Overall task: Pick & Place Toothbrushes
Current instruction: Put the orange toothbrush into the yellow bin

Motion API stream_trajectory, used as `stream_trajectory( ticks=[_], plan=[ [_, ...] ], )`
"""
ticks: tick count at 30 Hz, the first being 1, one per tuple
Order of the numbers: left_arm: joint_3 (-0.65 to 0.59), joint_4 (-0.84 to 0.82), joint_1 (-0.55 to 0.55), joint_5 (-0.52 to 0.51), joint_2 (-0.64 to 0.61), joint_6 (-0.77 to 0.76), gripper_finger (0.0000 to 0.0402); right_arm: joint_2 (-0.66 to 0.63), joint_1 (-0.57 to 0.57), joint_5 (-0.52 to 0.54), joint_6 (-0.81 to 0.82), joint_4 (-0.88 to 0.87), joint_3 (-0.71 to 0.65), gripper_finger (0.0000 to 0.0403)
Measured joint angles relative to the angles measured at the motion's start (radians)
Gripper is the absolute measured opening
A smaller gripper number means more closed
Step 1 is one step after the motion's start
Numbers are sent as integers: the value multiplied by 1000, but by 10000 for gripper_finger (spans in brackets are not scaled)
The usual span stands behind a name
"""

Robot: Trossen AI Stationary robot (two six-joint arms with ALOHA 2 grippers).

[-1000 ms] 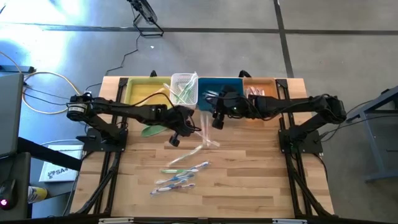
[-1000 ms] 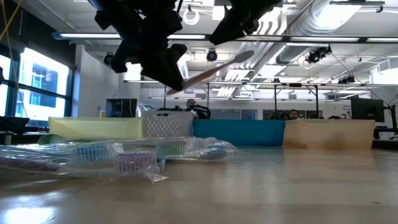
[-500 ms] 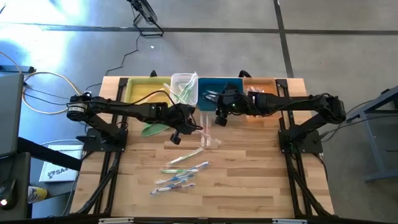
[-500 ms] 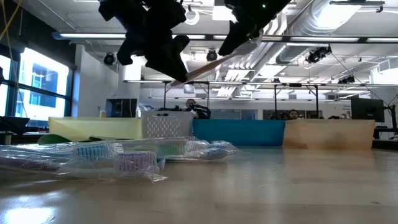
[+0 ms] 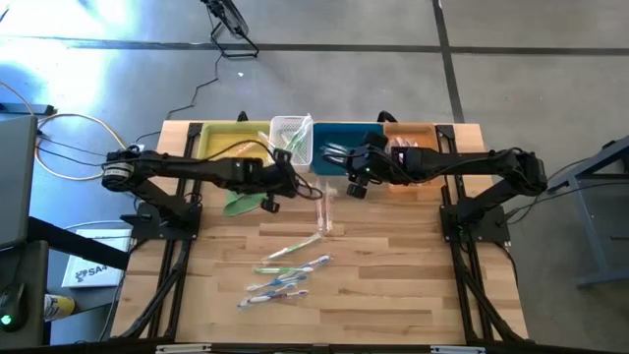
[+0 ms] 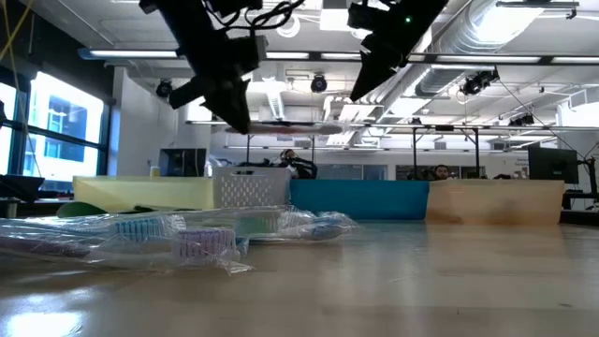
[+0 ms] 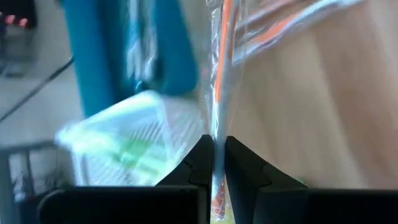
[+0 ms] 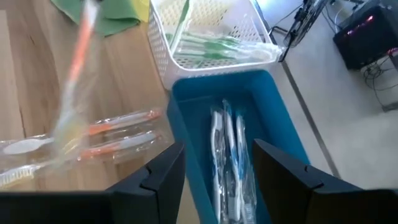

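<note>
On a pale wooden worktop [image 5: 393, 285] in an open industrial hall, the left gripper [image 5: 267, 202] hangs above the back half of the surface, clenched on the clear wrapper of an orange toothbrush [image 7: 219, 74] that trails toward the middle of the worktop. The right gripper [image 5: 356, 186], released and holding nothing, hovers over the near edge of the blue bin [image 8: 273, 130], which holds several blue-white toothbrushes [image 8: 229, 163] lying lengthwise. Beside that bin, the white mesh basket [image 8: 205, 37] contains green toothbrushes [image 8: 214, 45]; two more orange toothbrushes in wrappers [image 8: 118, 134] lie on the wood just in front of it. A folded green cloth [image 5: 239, 205] lies beneath the left arm. Along the back edge, a yellow tray [image 5: 228, 141] sits left of the basket and a tan bin [image 5: 423, 131] right of the blue one; their contents cannot be made out clearly. Toward the front, a loose cluster of wrapped toothbrushes [image 5: 285, 275] lies scattered.
</note>
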Motion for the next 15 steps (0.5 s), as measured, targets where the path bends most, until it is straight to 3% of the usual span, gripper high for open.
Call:
stream_trajectory(
  ticks=[6,15],
  plan=[
    [1,-51,95,-11,-69,-42,21,-1,0,-4,81,-69,0,176],
    [1,-247,240,-4,-287,-83,21,-1,0,-30,146,-151,0,176]
  ],
)
